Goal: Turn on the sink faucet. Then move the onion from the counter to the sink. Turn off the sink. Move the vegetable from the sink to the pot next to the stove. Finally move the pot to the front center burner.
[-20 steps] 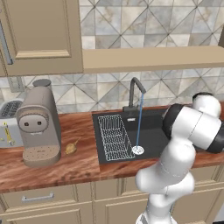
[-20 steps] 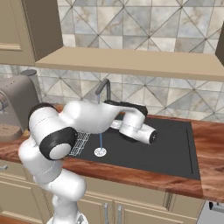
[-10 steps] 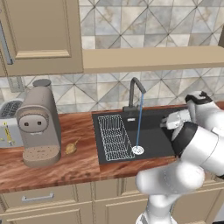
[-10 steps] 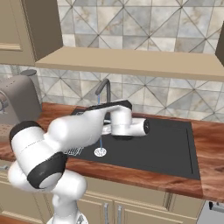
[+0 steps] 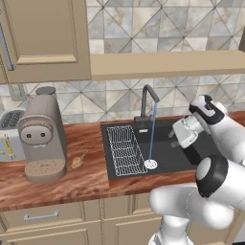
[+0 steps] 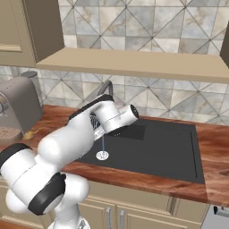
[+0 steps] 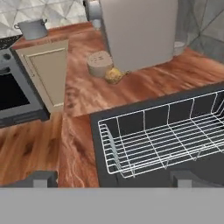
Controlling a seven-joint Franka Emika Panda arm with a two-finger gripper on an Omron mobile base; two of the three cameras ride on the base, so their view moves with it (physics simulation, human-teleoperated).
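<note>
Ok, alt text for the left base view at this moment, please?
Water runs from the faucet into the dark sink, beside a wire rack. The onion lies on the wooden counter next to the coffee machine; the white arm reaches over the sink.

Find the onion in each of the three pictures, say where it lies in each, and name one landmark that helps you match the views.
Left base view: the onion lies on the counter, just right of the coffee machine.
Right base view: at the far left edge, below the coffee machine.
Hand view: upper middle, by the coffee machine's foot.
Shared landmark: the wire rack in the sink.
</note>
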